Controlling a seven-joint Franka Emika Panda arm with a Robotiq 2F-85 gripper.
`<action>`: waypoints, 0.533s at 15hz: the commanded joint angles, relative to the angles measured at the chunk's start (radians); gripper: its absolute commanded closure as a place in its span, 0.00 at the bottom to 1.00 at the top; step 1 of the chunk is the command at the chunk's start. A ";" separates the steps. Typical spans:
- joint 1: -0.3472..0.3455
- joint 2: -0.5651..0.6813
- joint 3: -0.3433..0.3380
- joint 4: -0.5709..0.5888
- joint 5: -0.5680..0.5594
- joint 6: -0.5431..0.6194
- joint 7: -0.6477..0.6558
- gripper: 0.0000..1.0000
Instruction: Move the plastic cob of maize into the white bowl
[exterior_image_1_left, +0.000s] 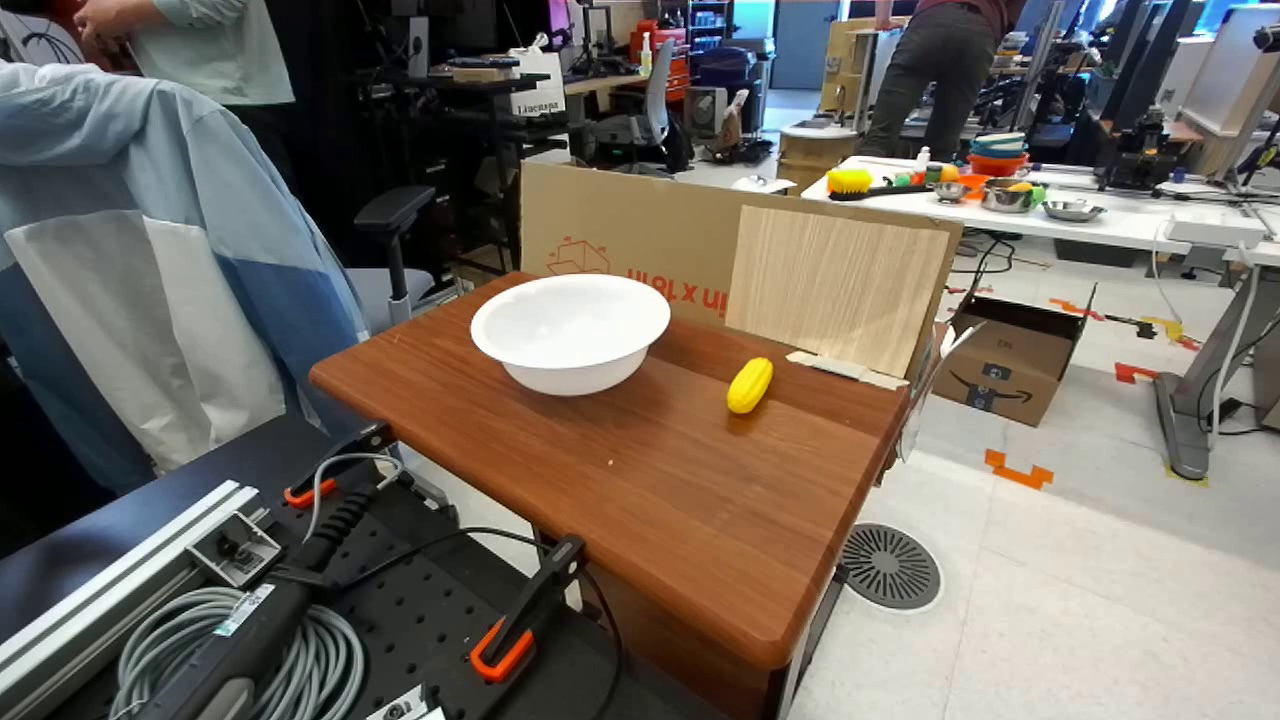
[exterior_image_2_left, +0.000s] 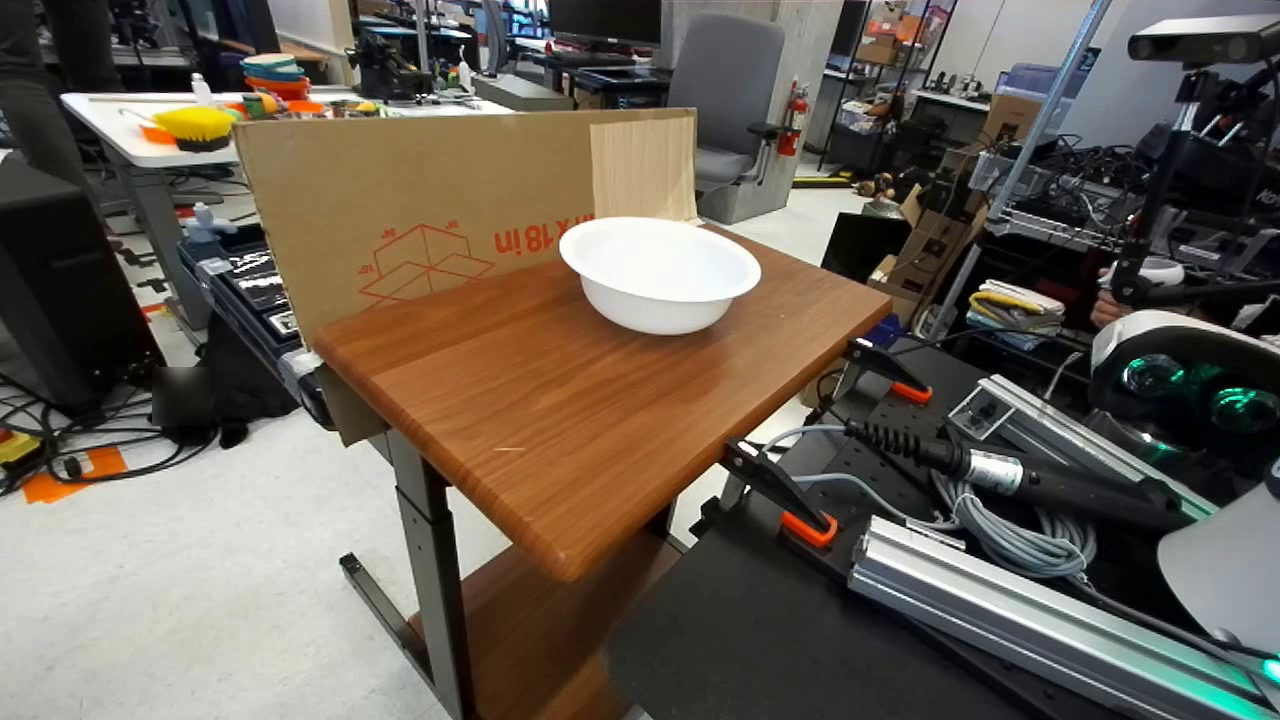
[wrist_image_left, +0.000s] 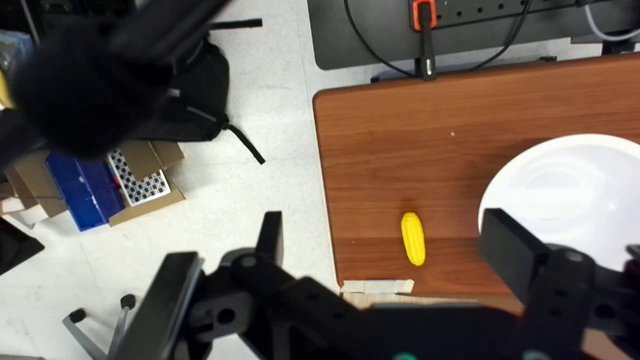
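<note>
One yellow corn cob (exterior_image_1_left: 750, 386) lies on its side on the brown table (exterior_image_1_left: 680, 520), near the wooden board (exterior_image_1_left: 835, 290) and outside the white bowl (exterior_image_1_left: 575, 375), apart from it; the bowl stands upright on the same table, as both exterior views show; in the wrist view the gripper (wrist_image_left: 384, 235) has its fingers (wrist_image_left: 510, 250) spread wide, and the cob appears in the gap between them, touching neither; part of the bowl is hidden behind a finger there; a sheet of cardboard (exterior_image_1_left: 620, 215) marked in red stands along the table's edge; the pale board leans against it, with a light strip (exterior_image_1_left: 845, 370) at its foot; two black-and-orange clamps (exterior_image_1_left: 545, 592) sit at the opposite edge, beside a black bench (exterior_image_2_left: 740, 630); beyond the cardboard, in both exterior views, a yellow brush (exterior_image_1_left: 848, 181) rests on a white table (exterior_image_1_left: 1135, 222).
</note>
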 joint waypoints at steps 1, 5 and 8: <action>0.039 0.115 -0.027 0.044 0.040 0.153 -0.008 0.00; 0.045 0.294 -0.030 0.093 0.113 0.320 -0.002 0.00; 0.050 0.439 -0.027 0.149 0.179 0.382 -0.047 0.00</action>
